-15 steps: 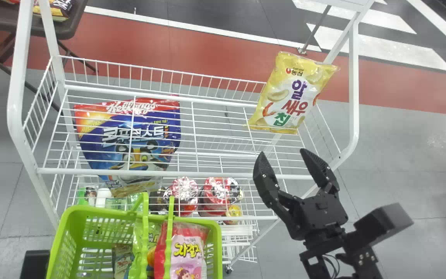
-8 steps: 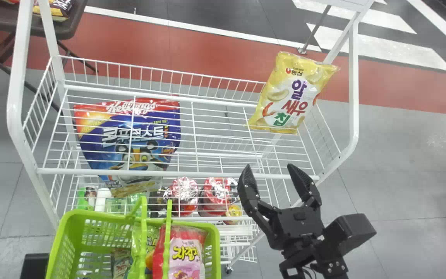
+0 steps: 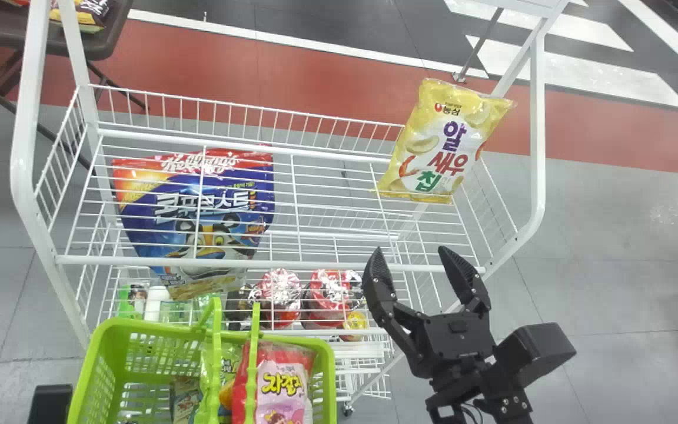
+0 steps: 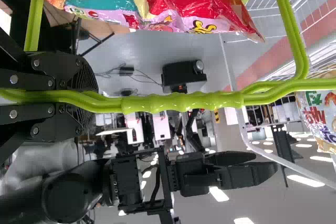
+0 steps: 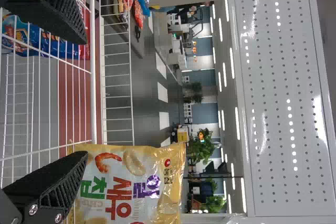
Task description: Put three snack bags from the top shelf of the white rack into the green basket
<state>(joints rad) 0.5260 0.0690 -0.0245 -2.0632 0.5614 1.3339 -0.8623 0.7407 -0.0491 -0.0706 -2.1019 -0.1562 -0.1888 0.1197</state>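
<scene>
In the head view my right gripper [image 3: 412, 256] stands open in front of the rack's front rail, nearer than the yellow snack bag [image 3: 448, 141], which leans upright at the right end of the top shelf [image 3: 327, 203]. The right wrist view has the right gripper [image 5: 86, 98] with its fingers wide apart and the yellow bag [image 5: 131, 182] beyond one of them. In the left wrist view my left gripper [image 4: 86, 97] is shut on the handle of the green basket [image 4: 184, 102]. The basket [image 3: 100, 347] holds a red and pink bag [image 3: 283, 383] and other packs.
A blue cereal bag [image 3: 198, 206] shows behind the rack's wires at the left. Red-topped cups [image 3: 330, 294] stand on a lower level. White posts [image 3: 538, 129] frame both rack ends. A dark table [image 3: 95, 44] with packs is behind at the left.
The right gripper has moved left and slightly down in the head view, staying open, with hardly any motion in the last half second. The basket has shifted very slightly.
</scene>
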